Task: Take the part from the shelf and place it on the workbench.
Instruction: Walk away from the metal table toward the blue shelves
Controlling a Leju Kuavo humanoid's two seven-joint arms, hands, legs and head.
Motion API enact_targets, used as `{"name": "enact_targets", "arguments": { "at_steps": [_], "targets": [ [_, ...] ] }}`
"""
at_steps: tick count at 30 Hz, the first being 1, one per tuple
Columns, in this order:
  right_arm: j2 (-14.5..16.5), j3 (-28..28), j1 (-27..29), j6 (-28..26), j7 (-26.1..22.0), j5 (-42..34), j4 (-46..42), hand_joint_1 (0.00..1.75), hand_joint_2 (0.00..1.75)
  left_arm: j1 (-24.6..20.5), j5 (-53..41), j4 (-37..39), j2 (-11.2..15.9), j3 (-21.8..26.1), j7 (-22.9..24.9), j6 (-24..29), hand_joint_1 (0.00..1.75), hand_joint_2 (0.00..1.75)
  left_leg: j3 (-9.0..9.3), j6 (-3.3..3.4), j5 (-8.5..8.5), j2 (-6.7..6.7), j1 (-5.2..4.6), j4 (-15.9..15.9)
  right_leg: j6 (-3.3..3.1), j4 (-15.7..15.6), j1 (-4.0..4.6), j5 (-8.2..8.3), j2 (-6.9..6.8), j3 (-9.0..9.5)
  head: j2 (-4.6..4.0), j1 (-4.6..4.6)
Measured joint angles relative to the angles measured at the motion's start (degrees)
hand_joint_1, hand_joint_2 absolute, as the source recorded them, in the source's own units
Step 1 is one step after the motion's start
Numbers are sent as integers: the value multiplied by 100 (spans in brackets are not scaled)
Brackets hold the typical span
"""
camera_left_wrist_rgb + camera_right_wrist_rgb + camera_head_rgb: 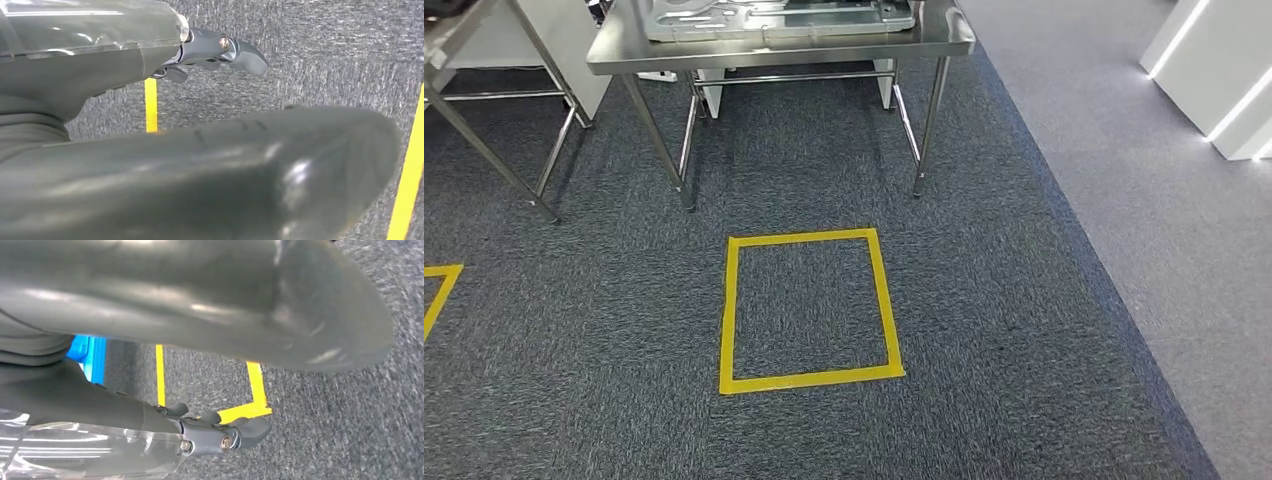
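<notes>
so we're looking down at dark grey carpet (984, 300) with a yellow tape square (809, 310) marked on it, and a second bit of yellow tape (439, 295) cut off at the left edge. ahead of us is a steel workbench (779, 45); its tabletop is chopped off by the top of the frame. there's a shiny metal part (774, 18) lying on it, but we can't make out its full shape, since just the near edge shows. another steel frame (484, 140) pokes in on the far left, mostly out of shot. a lighter grey floor strip (1164, 200) runs along the right, with white panels (1214, 70) in the corner.

in the wrist views, the left hand (215, 50) hangs over the carpet, with the thick thumb blurry and huge in front. its dark fingers (245, 55) stick out loosely with nothing in them. the right hand (220, 432) looks the same, fingers (252, 430) spread a little and empty, above a corner of yellow tape (250, 407). something blue (90, 357) peeks out behind the right arm, too hidden to name. we can't spot any readable writing or labels.
</notes>
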Motion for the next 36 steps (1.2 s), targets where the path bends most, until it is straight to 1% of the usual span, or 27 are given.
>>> {"name": "enact_targets", "arguments": {
  "at_steps": [2, 4, 6, 7, 8, 9, 10, 11, 13, 14, 15, 17, 18, 19, 21, 22, 23, 24, 25, 26, 28, 29, 30, 32, 33, 34, 36],
  "targets": [
    [0, 31, -18, 0, 0, 18, 1, 0, 0, 20, 4, 0, -1, 0, 1, -2, 0, 0, -20, 64, 30, -105, 7, -30, 54, 11, -2, -18, -76, 6, 0, 0],
    [-2, 59, -25, -1, 0, 26, 1, 0, 0, 34, 14, 0, -2, 1, -1, -3, 0, 0, -13, 135, 82, -202, 36, -75, 113, 209, -23, -185, 81, -64, 0, 1],
    [-3, 70, -13, -1, -1, 28, 2, 0, 0, 20, 33, 0, -1, 3, -9, -6, 0, 0, -26, 177, 117, -303, 46, -88, 157, 857, -57, -566, 343, -354, 0, 2],
    [-3, 72, -5, 0, -1, 29, 3, 0, 0, 14, 44, 0, 0, 4, -12, -7, 0, 0, -40, 187, 125, -362, 43, -83, 170, 1257, -67, -741, 407, -544, 0, 2],
    [-3, 74, 2, -1, -2, 29, 3, 0, 0, 14, 55, 0, 0, 5, -15, -8, 0, 0, -48, 189, 128, -427, 40, -75, 180, 1554, -75, -822, 434, -687, 0, 2],
    [-5, 76, 7, -1, -2, 33, 3, 0, 0, 19, 65, 0, 0, 7, -16, -9, 0, 0, -51, 186, 128, -496, 40, -64, 184, 1659, -79, -786, 445, -746, 0, 2],
    [-7, 78, 9, -3, -3, 39, 3, 0, 0, 24, 79, 0, 0, 8, -16, -9, 0, 0, -51, 181, 125, -566, 41, -49, 182, 1529, -83, -635, 457, -698, 0, 2],
    [-10, 81, 11, -5, -5, 53, 3, 0, 0, 27, 95, 0, -2, 10, -17, -9, 0, 0, -50, 172, 120, -638, 43, -31, 172, 1191, -90, -405, 505, -554, 0, 2],
    [-21, 97, 21, -8, -12, 109, 3, 0, 0, 23, 122, 0, -15, 14, -16, -8, 0, 0, -68, 132, 104, -772, 38, 12, 138, 433, -108, -62, 751, -227, 0, 2],
    [-27, 114, 26, -9, -16, 152, 3, 0, 0, 19, 127, 0, -23, 16, -14, -4, 0, 0, -87, 100, 103, -830, 37, 27, 122, 202, -110, 7, 854, -133, 0, 1],
    [-33, 140, 30, -9, -17, 197, 3, 0, 0, 23, 128, 0, -31, 19, -9, 0, 0, 0, -111, 64, 106, -882, 38, 33, 105, 113, -106, 3, 909, -100, 0, 1],
    [-41, 206, 30, -10, -19, 268, 3, 0, 0, 53, 128, 0, -39, 27, -1, 12, 0, 0, -147, -11, 119, -970, 50, 30, 53, 84, -102, 14, 817, -98, 0, 0],
    [-44, 235, 33, -11, -20, 289, 3, 0, 0, 73, 128, 0, -40, 33, 2, 15, 0, 0, -171, -43, 86, -920, 52, 68, 13, 61, -110, 28, 755, -90, 0, 0],
    [-46, 256, 41, -11, -21, 300, 3, 0, 0, 86, 128, 0, -43, 38, 3, 19, 0, 0, -227, -71, -6, -815, 51, 192, -32, 37, -120, 41, 685, -84, 0, -1],
    [-49, 285, 74, -11, -22, 321, 3, 0, 0, 83, 128, 0, -46, 44, 4, 23, 0, 0, -496, -122, -376, -542, 60, 795, -94, 9, -117, 47, 523, -81, 0, -3],
    [-53, 305, 92, -13, -16, 358, 3, 0, 0, 79, 127, 1, -51, 45, 5, 22, 0, 0, -682, -149, -580, -476, 73, 1205, -110, 10, -107, 43, 439, -86, 0, -4],
    [-57, 336, 106, -18, -1, 421, 3, 0, 0, 80, 126, 1, -55, 46, 9, 19, 0, 0, -832, -172, -714, -447, 87, 1548, -113, 11, -98, 41, 355, -91, 0, -4],
    [-61, 378, 114, -25, 20, 500, 3, 0, 0, 88, 125, 1, -59, 46, 11, 15, 0, 0, -892, -190, -742, -430, 100, 1712, -112, 13, -92, 39, 280, -94, 0, -4],
    [-66, 428, 117, -32, 41, 576, 3, 0, 0, 99, 131, 1, -61, 48, 4, 11, 0, 0, -835, -201, -658, -407, 109, 1641, -107, 15, -89, 37, 208, -92, 0, -4],
    [-68, 473, 117, -36, 55, 627, 3, 0, 0, 107, 145, 1, -60, 50, -16, 6, 0, 0, -664, -203, -490, -366, 115, 1344, -98, 17, -89, 32, 139, -84, 0, -4],
    [-73, 537, 118, -29, 63, 668, 3, 0, 0, 102, 183, 0, -57, 55, -113, -16, 0, 0, -192, -167, -159, -103, 100, 498, -55, 38, -69, 8, 16, -53, 0, -4],
    [-75, 560, 119, -23, 62, 676, 3, 0, 0, 94, 196, 0, -56, 56, -172, -32, 0, 0, -43, -131, -73, -3, 85, 209, -24, 49, -54, -4, -42, -35, 0, -3],
    [-77, 583, 116, -18, 58, 683, 3, 0, 0, 91, 199, 0, -55, 57, -226, -45, 0, 0, 29, -92, -42, 67, 69, 56, 10, 57, -38, -13, -97, -20, 0, -2],
    [-68, 622, 92, -4, 40, 690, 3, 0, 0, 107, 194, 0, -46, 57, -313, -23, 0, 0, 11, -14, -26, -33, 52, 16, 78, 49, -34, -15, -207, 9, 0, -1],
    [-60, 635, 79, 2, 30, 696, 3, 0, 0, 120, 191, 0, -40, 57, -353, 8, 0, 0, 16, 22, -1, -87, 57, -4, 114, 66, -50, -38, -189, 16, 0, -1],
    [-44, 644, 72, 13, 17, 702, 4, 0, 0, 129, 192, 0, -30, 57, -392, 45, 0, 0, 17, 60, 28, -144, 65, -27, 146, 146, -66, -115, -91, -7, 0, -1],
    [-10, 657, 77, 50, 1, 718, 12, 0, 0, 123, 202, -1, -4, 58, -463, 129, 0, 0, 3, 123, 88, -256, 84, -57, 189, 660, -93, -466, 230, -221, 0, 0]
  ]
}}
